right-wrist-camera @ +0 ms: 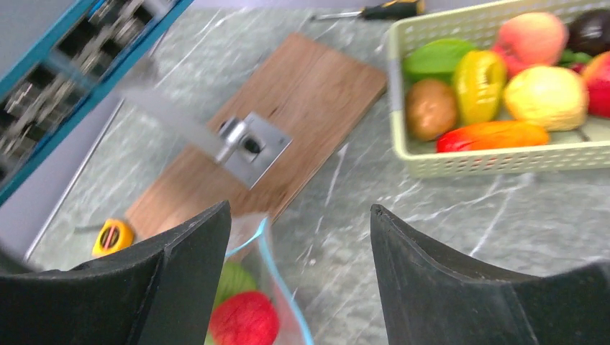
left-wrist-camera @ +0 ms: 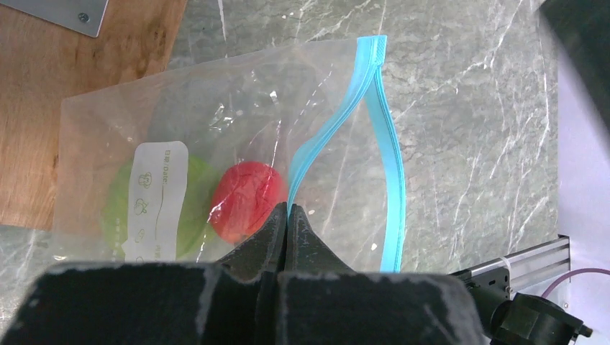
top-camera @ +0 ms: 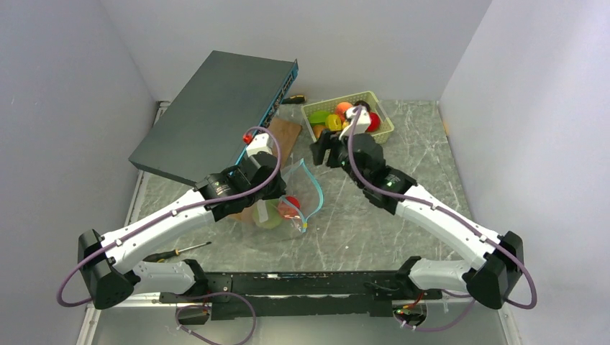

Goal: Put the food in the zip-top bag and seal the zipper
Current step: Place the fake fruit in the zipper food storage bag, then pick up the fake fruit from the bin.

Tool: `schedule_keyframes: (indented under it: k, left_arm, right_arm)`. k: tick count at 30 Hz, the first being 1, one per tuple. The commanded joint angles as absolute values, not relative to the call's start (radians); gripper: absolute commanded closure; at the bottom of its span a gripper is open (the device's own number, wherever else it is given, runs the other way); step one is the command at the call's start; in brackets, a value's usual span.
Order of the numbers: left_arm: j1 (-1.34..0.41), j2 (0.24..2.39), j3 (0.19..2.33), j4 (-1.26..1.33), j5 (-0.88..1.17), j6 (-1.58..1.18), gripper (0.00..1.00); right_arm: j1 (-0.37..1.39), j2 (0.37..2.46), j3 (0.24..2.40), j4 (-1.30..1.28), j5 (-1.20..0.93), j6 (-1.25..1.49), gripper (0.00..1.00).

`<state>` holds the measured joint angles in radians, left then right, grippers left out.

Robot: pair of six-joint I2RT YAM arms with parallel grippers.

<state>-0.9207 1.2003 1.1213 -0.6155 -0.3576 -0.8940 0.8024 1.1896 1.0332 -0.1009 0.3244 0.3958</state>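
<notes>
Step in hand, as I judge it: loading, with the bag mouth held open by one arm while the other fetches. The left gripper [left-wrist-camera: 288,215] is pinched tight on the near lip of the zipper [left-wrist-camera: 381,108], its jaws meeting with only the teal strip between them. The right gripper [right-wrist-camera: 298,208] is spread wide and carries nothing. In the top view it hangs between the bag and the basket [right-wrist-camera: 489,162] in the upper middle of the frame. To do this well, the left arm should hold its pinch and lift slightly so the two lips stay parted. The right arm should take one piece from the basket, grip it across its widest part, and release it low inside the mouth, not on the strip. Risk: the film is floppy, so a push on the far lip could fold the mouth shut or drag the bag. The zip-top bag [left-wrist-camera: 237,108] lies flat on the grey marbled table [left-wrist-camera: 467,144], centre-left in the top view, one corner over the wooden board [left-wrist-camera: 108,108]. It is clear and crinkled, with a white label [left-wrist-camera: 162,194], and the zipper bows open in a narrow loop. Inside are a red piece [left-wrist-camera: 244,201] and a light green piece [left-wrist-camera: 198,194], touching. The rest of the food [right-wrist-camera: 482,83] is in the basket.
</notes>
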Motion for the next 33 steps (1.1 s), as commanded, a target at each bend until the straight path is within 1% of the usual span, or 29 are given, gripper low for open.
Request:
schedule_keyframes:
  k: [1,4,7,9,13,17,21,28,33]
  left_arm:
    - [-0.925,1.180,1.127,-0.617,-0.381,-0.879,1.00]
    - [-0.925,1.183,1.134,-0.628,-0.372,-0.880,1.00]
    - [-0.925,1.179,1.129,-0.633,-0.373,-0.886,1.00]
    - [-0.925,1.178,1.132,-0.642,-0.378,-0.889,1.00]
    - [-0.926,1.180,1.142,-0.672,-0.395,-0.894,1.00]
    - [-0.924,1.182,1.146,-0.692,-0.407,-0.901,1.00]
    - [-0.924,1.187,1.147,-0.708,-0.406,-0.917,1.00]
    - [-0.924,1.205,1.172,-0.739,-0.408,-0.914,1.00]
    - [-0.923,1.228,1.185,-0.734,-0.399,-0.907,1.00]
  right_arm:
    - [0.657,1.215,1.098,-0.074,0.344,0.453,0.28]
    - [0.567,1.288,1.140,-0.062,0.334,0.495,0.28]
    - [0.524,1.387,1.187,-0.016,0.345,0.476,0.28]
    - [0.513,1.478,1.254,-0.009,0.334,0.410,0.27]
    - [0.490,1.667,1.464,-0.129,0.359,0.309,0.24]
    - [0.454,1.816,1.580,-0.140,0.339,0.261,0.21]
    - [0.443,1.956,1.702,-0.180,0.323,0.225,0.20]
    - [0.439,2.179,1.867,-0.223,0.395,0.165,0.22]
    - [0.428,2.283,1.925,-0.205,0.410,0.124,0.22]
